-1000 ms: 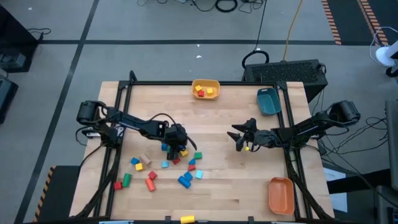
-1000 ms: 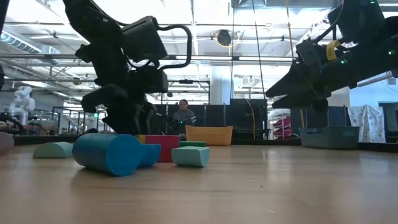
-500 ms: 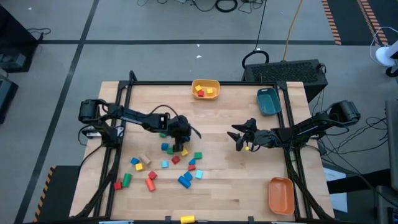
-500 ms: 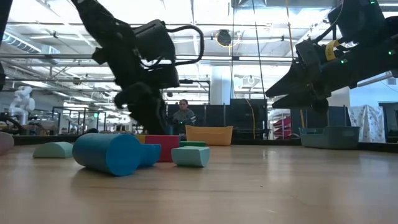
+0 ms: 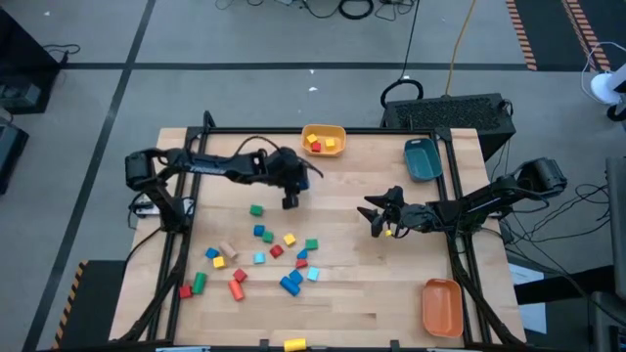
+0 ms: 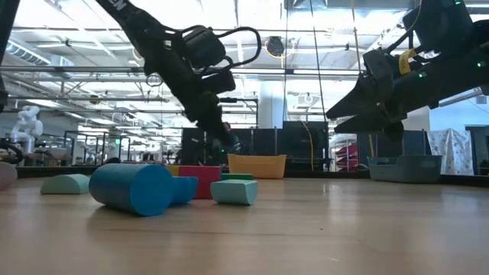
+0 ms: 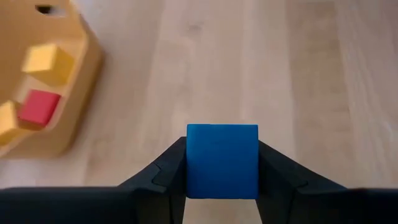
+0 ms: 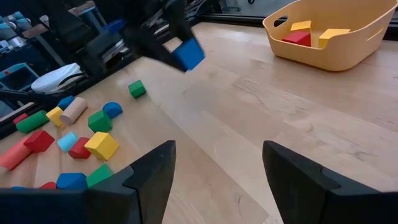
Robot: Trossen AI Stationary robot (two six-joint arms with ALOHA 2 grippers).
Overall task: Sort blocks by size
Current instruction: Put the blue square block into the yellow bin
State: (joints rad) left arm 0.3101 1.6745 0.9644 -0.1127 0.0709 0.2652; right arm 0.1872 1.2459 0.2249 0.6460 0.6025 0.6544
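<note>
From above, the left end effector has left the scatter of blocks near the surface's front left and now hangs toward the back edge, just short of the yellow bin; a second ago it was down among the blocks. The right end effector waits over the right half, unmoved.

At surface level, the left arm rides high and leans away toward the yellow bin, where earlier it stood over the blue cylinder.

The left wrist camera shows the fingers clamped on a blue cube, held above bare wood, with the bin of red and yellow pieces close by.

The right wrist camera shows its own fingers spread wide and empty, and the cube aloft. The lift looks done; delivery to a bin appears to be next.
</note>
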